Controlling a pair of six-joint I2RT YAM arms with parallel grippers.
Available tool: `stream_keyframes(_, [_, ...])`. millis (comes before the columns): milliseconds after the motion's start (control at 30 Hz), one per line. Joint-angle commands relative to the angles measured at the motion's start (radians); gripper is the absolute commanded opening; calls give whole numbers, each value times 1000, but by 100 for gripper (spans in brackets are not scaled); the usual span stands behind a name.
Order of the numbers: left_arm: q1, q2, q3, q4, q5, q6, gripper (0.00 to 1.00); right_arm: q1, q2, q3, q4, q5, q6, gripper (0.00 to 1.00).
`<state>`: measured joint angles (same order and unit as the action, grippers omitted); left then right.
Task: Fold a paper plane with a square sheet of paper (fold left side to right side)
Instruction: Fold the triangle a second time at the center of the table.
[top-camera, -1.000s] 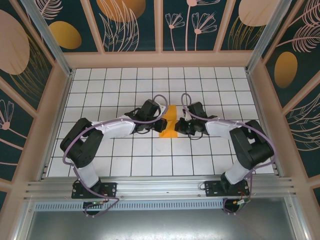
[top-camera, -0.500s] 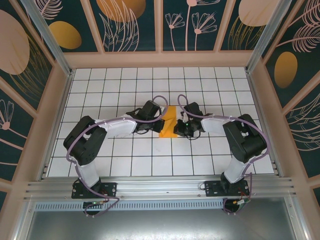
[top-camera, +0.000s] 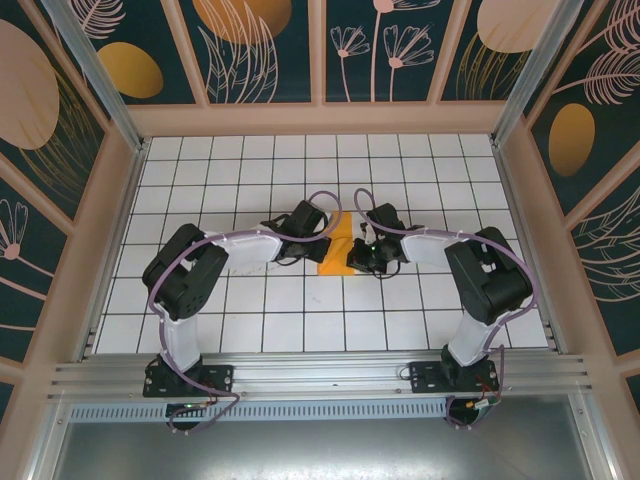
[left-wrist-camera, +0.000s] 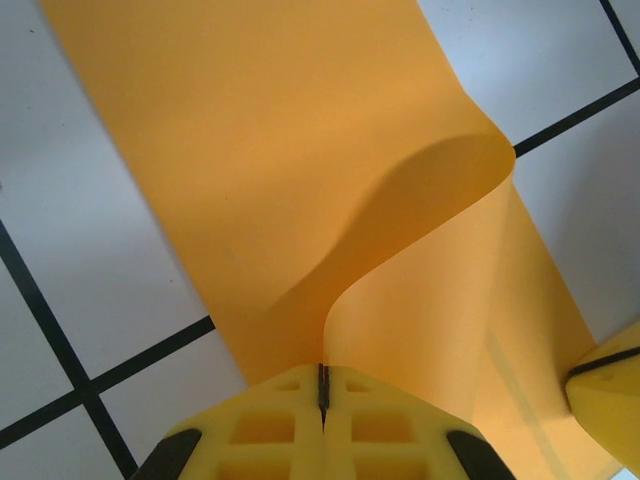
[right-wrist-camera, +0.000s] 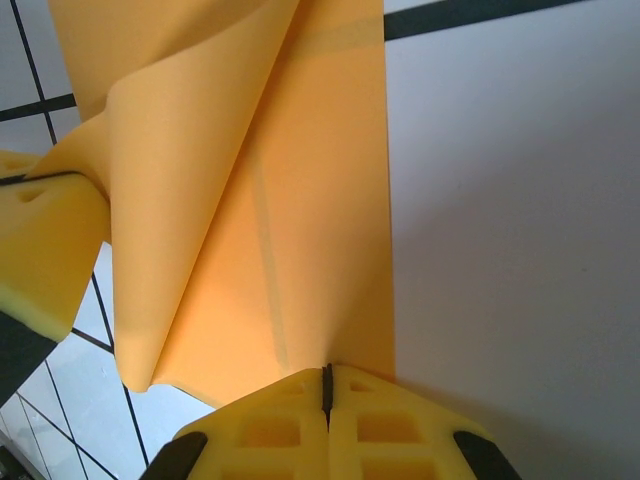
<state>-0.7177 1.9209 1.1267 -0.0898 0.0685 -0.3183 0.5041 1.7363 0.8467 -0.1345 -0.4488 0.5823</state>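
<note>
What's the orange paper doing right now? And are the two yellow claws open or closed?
orange paper: lying on the white tiled table, one side lifted and curling over, not pressed flat.
left gripper: shut, pinching the lifted edge of the paper.
right gripper: shut, tips at the edge of the paper's flat part; whether it is pinching is unclear.

Place: robot test cell, lab-like | Signs: two arms (top-camera: 240, 248) bolted to an aluminium rail (top-camera: 320, 375) along the bottom of the frame | white grid-tiled table (top-camera: 250, 160) at centre | printed floral wall panels (top-camera: 265, 50) across the top | metal post (top-camera: 88, 60) at upper left
</note>
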Motion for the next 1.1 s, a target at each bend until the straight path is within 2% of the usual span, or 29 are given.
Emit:
stream_keyframes(0, [8,22,27,-15,-22,21,0,11,28,7,-63,12,-14,0])
stream_keyframes(433, [8,35,29,-16,-39,24,0,14,25,11,-71,16,-19,0])
stream_keyframes(800, [8,53,1,-27,-6,27,0,13,17,22,-62,3,-29,0])
stream_keyframes(933, [8,56,-23,-20,15,18,0,2,-41,9,-2,-26,-18,0])
stream_keyframes(1067, [8,61,-39,-16,27,14,0,-50,-123,-45,134,-98,45,0])
